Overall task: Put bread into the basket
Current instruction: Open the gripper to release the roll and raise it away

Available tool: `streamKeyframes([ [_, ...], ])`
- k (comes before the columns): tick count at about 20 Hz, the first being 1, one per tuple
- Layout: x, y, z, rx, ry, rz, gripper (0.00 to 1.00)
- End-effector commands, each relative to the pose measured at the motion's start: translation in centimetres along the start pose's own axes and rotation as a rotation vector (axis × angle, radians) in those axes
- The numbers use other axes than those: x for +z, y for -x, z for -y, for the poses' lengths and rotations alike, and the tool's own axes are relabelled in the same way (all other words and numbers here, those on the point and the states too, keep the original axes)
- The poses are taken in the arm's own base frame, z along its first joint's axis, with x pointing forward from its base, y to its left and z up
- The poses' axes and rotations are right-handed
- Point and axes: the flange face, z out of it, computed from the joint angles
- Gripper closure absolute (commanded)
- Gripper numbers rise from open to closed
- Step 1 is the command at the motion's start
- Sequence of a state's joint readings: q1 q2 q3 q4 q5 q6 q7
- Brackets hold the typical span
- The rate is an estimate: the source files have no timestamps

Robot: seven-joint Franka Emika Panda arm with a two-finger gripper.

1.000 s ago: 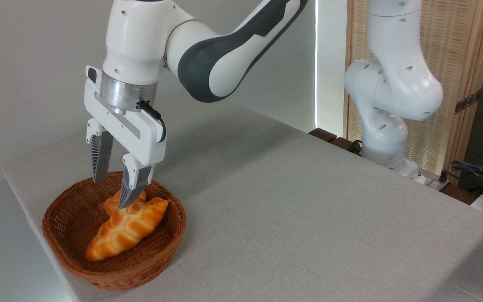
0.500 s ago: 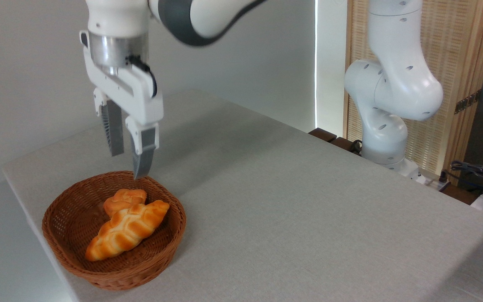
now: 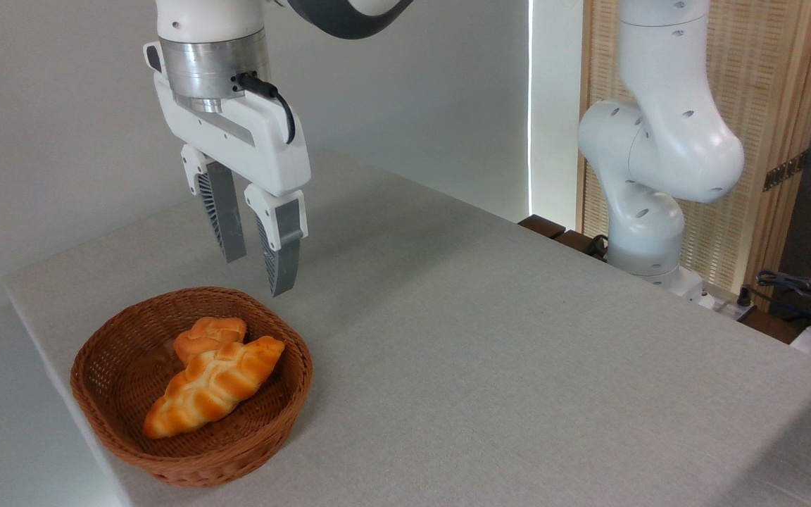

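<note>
Camera view from my remote seat shows the long, braided golden-orange bread loaf point(image 3: 212, 386) lying diagonally inside the round, shallow brown woven wicker basket point(image 3: 286, 405), one tapered end near the front rim and the other toward the right rim. I see a small round orange bun point(image 3: 206, 334) just behind it in the same basket, touching the loaf. My white two-finger tool point(image 3: 258, 274) hangs above the basket's back right edge, clear of the rim, its ribbed grey fingers point(image 3: 225, 218) pointing down with a wide gap between them and nothing held. I read the basket as sitting near the front left corner of the grey cloth-covered bench point(image 3: 490, 352). The white arm base point(image 3: 648, 169) stands at the bench's far right edge.
</note>
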State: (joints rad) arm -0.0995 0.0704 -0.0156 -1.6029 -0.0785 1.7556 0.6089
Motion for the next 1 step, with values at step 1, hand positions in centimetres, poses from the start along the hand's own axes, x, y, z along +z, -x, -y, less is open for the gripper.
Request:
streamKeyframes([
  [1,-0.42,0.17,0.08,-0.03,0.003,0.017,0.0],
])
